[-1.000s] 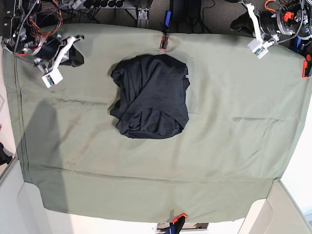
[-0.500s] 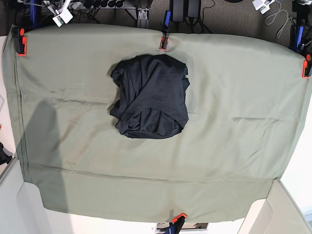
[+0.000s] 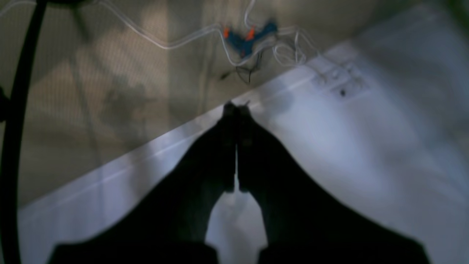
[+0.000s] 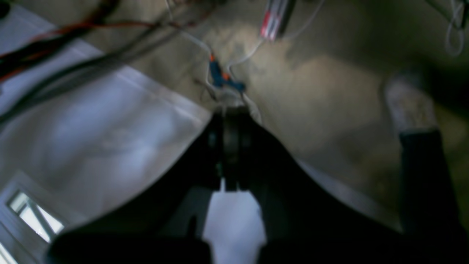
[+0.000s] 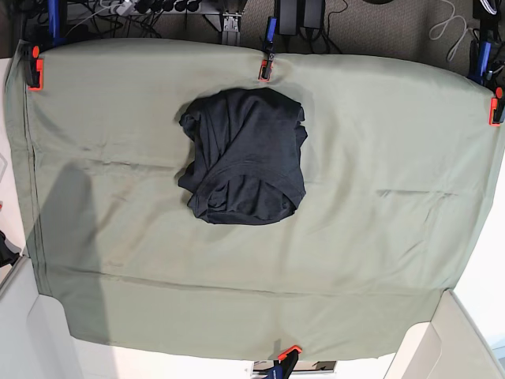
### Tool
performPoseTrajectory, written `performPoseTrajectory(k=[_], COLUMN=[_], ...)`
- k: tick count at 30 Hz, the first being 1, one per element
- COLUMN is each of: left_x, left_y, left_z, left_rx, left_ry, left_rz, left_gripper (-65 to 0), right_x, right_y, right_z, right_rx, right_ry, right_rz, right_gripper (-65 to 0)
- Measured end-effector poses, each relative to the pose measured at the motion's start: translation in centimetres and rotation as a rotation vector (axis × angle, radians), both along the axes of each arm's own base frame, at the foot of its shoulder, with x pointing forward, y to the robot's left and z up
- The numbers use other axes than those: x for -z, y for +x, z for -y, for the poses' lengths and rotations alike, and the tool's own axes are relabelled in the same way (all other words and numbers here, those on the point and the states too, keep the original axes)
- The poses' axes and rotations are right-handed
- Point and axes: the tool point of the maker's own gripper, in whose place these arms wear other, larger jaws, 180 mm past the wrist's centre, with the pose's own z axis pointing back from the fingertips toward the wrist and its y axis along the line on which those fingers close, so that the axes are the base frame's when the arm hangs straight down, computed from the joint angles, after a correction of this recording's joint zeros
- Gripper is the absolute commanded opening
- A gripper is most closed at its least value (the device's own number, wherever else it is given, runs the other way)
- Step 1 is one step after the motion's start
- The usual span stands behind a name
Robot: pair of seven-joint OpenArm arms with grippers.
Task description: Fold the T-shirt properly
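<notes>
left gripper [image 3: 236, 110]: jaws lying pressed together, tips meeting along a thin seam, nothing sitting between them; it is hanging over a pale surface [image 3: 366, 146] and a tan carpeted floor, touching neither (the view is blurred)
right gripper [image 4: 231, 113]: fingers lying closed against each other, gripping nothing; it is pointing at the line where a pale panel [image 4: 91, 121] is meeting the floor
arms in the base view: neither arm is showing over the table
T-shirt [image 5: 245, 155]: lying as a compact, rumpled dark bundle on the table cloth [image 5: 379, 237], a little toward 12 o'clock of the cloth's centre and slightly toward 9 o'clock; layered folds are showing along its 9 o'clock edge and a rounded fold at its 6 o'clock end
table cloth: olive-green, spreading over the whole table, with light creases running across at 3 o'clock and 9 o'clock of the bundle
clamps: orange clips are pinning the cloth, one at 12 o'clock [image 5: 264, 69] just beyond the T-shirt, one at the 10 o'clock corner [image 5: 33, 66], one at the 2 o'clock edge [image 5: 495, 109], one at 6 o'clock [image 5: 289, 352]
cables [image 3: 190, 36]: white leads are trailing over the floor toward a blue and orange connector [image 3: 247, 36] at 12 o'clock of the left gripper's tips
containers: cannot tell of any from these views
</notes>
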Motion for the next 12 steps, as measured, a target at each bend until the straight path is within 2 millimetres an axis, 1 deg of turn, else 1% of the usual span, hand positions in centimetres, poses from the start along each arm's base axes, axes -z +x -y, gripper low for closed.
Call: performPoseTrajectory(k=[2, 3, 5, 7, 9, 11, 12], left_x=[1.1, 1.6, 2.4, 3.0, 3.4, 3.6, 3.7], left_y=[0.9, 1.6, 3.4, 5.2, 6.6, 7.3, 7.4], left_z=[1.0, 1.4, 2.2, 3.4, 4.5, 5.1, 5.0], left_rx=[0.008, 0.017, 0.028, 0.013, -0.017, -0.047, -0.052], left_ry=[-0.008, -0.009, -0.018, -0.032, -0.056, -0.077, -0.078], left_rz=[-0.02, -0.021, -0.014, 0.005, 0.039, 0.08, 0.088], left_gripper=[-65.0, -65.0, -65.0, -65.0, -65.0, -65.0, -65.0], right_x=[1.1, 1.6, 2.4, 2.9, 3.2, 3.3, 3.4], right_y=[-0.3, -0.2, 0.3, 1.6, 3.5, 5.6, 6.4], right_z=[0.3, 0.5, 0.3, 0.3, 0.3, 0.4, 0.4], right_rx=[-0.05, -0.068, -0.073, -0.078, -0.078, -0.075, -0.076], right_ry=[-0.033, -0.053, -0.055, -0.057, -0.059, -0.061, -0.063], right_rz=[-0.029, -0.042, -0.058, -0.053, -0.035, 0.003, 0.018], right_gripper=[-65.0, -65.0, -65.0, -65.0, -65.0, -65.0, -65.0])
